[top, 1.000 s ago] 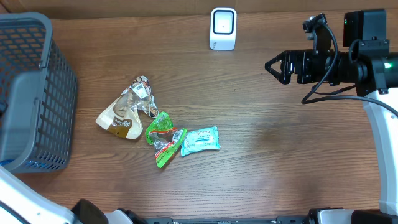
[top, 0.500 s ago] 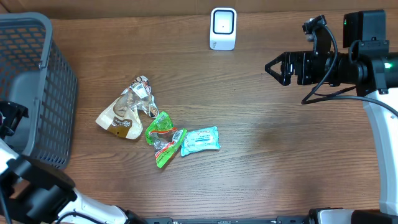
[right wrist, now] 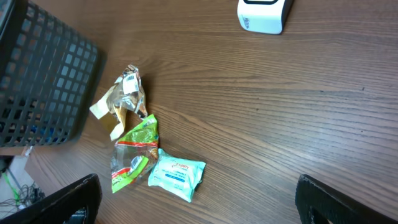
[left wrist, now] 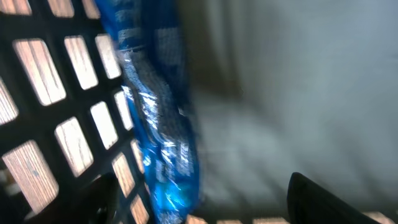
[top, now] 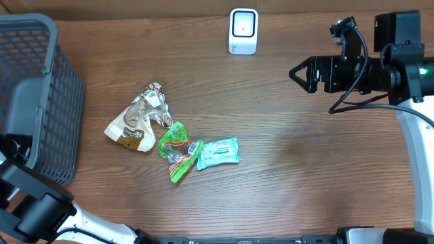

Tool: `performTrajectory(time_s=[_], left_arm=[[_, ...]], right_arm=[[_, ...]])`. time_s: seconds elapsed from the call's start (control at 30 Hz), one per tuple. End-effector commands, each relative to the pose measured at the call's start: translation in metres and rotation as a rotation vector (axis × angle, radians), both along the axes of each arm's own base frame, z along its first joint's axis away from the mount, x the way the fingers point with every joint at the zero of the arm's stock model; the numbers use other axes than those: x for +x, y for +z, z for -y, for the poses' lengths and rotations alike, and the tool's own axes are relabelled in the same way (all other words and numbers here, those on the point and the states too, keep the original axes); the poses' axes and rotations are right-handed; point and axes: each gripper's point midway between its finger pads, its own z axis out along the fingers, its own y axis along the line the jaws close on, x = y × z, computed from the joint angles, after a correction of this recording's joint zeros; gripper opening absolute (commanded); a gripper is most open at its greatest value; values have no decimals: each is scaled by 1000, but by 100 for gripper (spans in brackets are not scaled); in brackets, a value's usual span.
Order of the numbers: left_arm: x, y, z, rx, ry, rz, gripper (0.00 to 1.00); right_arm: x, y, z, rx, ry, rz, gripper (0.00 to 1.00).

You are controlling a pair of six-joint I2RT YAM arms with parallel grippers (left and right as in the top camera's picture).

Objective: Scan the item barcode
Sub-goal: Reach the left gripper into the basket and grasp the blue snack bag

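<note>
**Overhead shows the left arm reaching down into the basket**

Overhead: the left arm (top: 34, 207) has slid into the bottom corner, next to the basket (top: 47, 102). A second ago it was higher up. The right gripper (top: 296, 73) has not moved. Its jaws are wide apart and hold nothing. The scanner (top: 243, 31) stands ahead of those jaws and off to one side. A brown pouch (top: 132, 123), a green packet (top: 178, 146) and a pale blue packet (top: 218, 152) lie together, far from both sets of jaws. None of them has moved.

Left wrist: this picture is blurry. The left gripper (left wrist: 199, 180) looks into the basket. Its fingers (left wrist: 323, 199) are spread and pinch nothing. A shiny blue packet (left wrist: 161, 143) lies just ahead of the jaws, against the basket wall. I think that one is about to be picked up.

Right wrist: the three packets lie ahead of the open jaws, off to one side, and the scanner is farther ahead. I think the shiny blue packet in the basket must be picked up next and shown to the scanner.
</note>
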Motion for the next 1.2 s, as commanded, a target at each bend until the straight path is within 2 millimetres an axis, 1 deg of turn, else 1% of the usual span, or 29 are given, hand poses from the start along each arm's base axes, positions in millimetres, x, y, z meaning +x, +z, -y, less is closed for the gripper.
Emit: performTrajectory(time_s=[0.0,0.03,0.17,0.23,0.27,0.43,0.47,0.6,0.67,0.7,0.73,0.77,0.8,0.87,0.9,0.93,0.97,1.0,1.1,1.17], left_arm=[[-22,-26,2,-21,61,-41,77],[-22,-34,3,-18,79,-37,77],[-17,-38,-5,19,79,-14,73],[-15,-38,-9,32,79,-4,67],[-14,-38,-11,40,79,2,59],[-10,-37,-16,62,77,15,9],[-10,-37,-16,63,76,16,4],[-10,-37,-16,63,75,15,5],[-12,-39,-15,58,75,9,22],[-13,-40,-14,58,76,5,28],[-16,-42,-14,61,76,-12,38],[-18,-44,-13,63,76,-20,43],[-21,-47,-12,63,76,-30,45],[-23,-53,-10,60,76,-36,45],[-24,-58,-8,56,76,-38,44],[-25,-60,-7,54,76,-40,37],[-26,-62,-5,52,76,-41,16],[-26,-63,-5,51,76,-42,4],[-22,-62,-5,45,75,-20,4],[-14,-58,-5,31,63,19,4]], right_arm=[[3,10,1,-9,-5,37,100],[4,11,1,-8,-5,42,100],[4,11,1,-8,-5,43,100],[4,11,1,-8,-5,43,100],[4,11,1,-8,-5,43,100],[4,11,1,-8,-5,43,100],[4,11,1,-8,-5,43,100],[4,11,1,-8,-5,43,100],[4,11,1,-8,-5,43,100],[4,11,1,-8,-5,43,100],[4,11,1,-8,-5,43,100],[4,11,1,-8,-5,43,100],[4,11,1,-8,-5,43,100],[4,11,1,-8,-5,43,100],[4,11,1,-8,-5,43,100],[4,11,1,-8,-5,44,100],[4,11,1,-8,-5,44,100],[4,11,1,-8,-5,44,100],[4,11,1,-8,-5,43,100],[4,11,1,-8,-5,43,100]])
